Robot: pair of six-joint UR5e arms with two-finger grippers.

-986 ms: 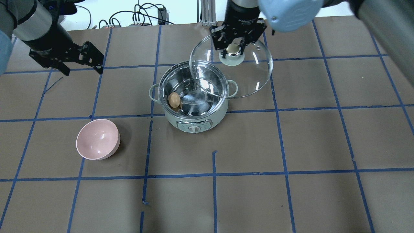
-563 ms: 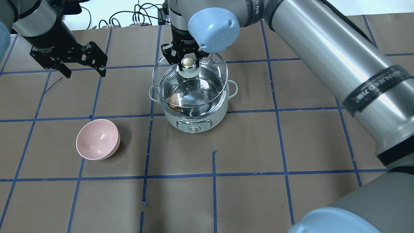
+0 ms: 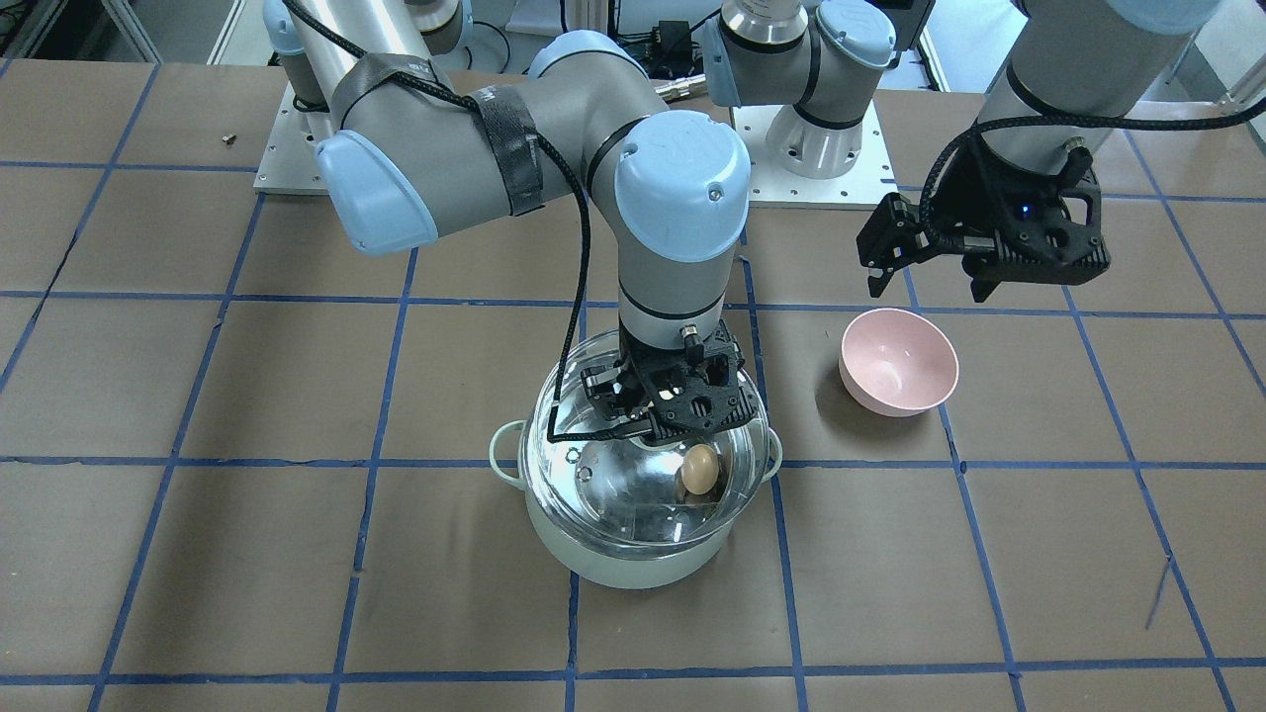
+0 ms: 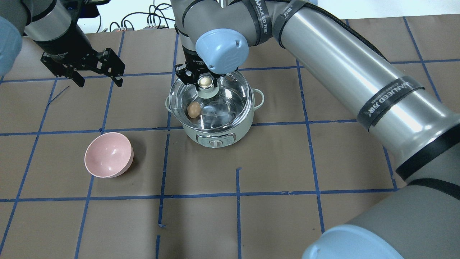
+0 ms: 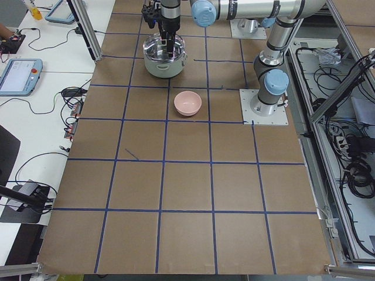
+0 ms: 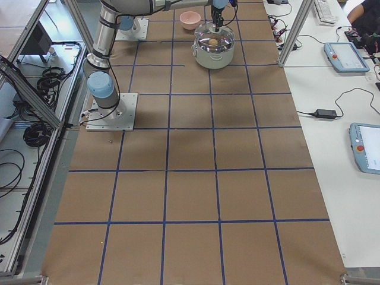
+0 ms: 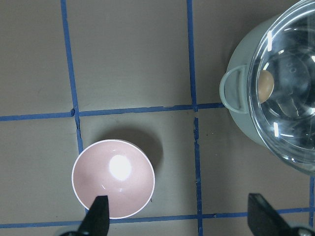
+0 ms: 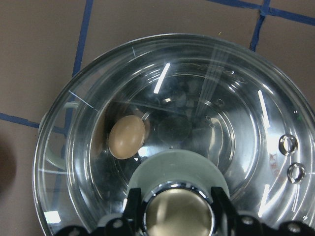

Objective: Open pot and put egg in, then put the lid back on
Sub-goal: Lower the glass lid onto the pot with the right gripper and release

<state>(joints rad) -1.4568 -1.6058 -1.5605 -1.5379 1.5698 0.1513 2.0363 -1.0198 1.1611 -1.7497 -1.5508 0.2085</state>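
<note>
The mint-green pot (image 4: 215, 133) stands mid-table, also in the front view (image 3: 623, 566). The brown egg (image 4: 194, 109) lies inside it on the steel bottom, seen through the glass in the front view (image 3: 699, 469) and the right wrist view (image 8: 126, 136). My right gripper (image 4: 205, 82) is shut on the beige knob (image 8: 174, 212) of the glass lid (image 4: 233, 94) and holds it level over the pot's mouth, at or just above the rim. My left gripper (image 4: 100, 82) is open and empty, hovering to the pot's left, above the table.
An empty pink bowl (image 4: 109, 154) sits on the table left of the pot and nearer the robot; it also shows in the left wrist view (image 7: 113, 179). My right arm's long forearm (image 4: 359, 82) spans the table's right half. Cables lie beyond the far edge.
My right gripper has carried the lid from behind and right of the pot to over its mouth and lowered it. My left gripper has drifted slightly right. The egg has not moved.
</note>
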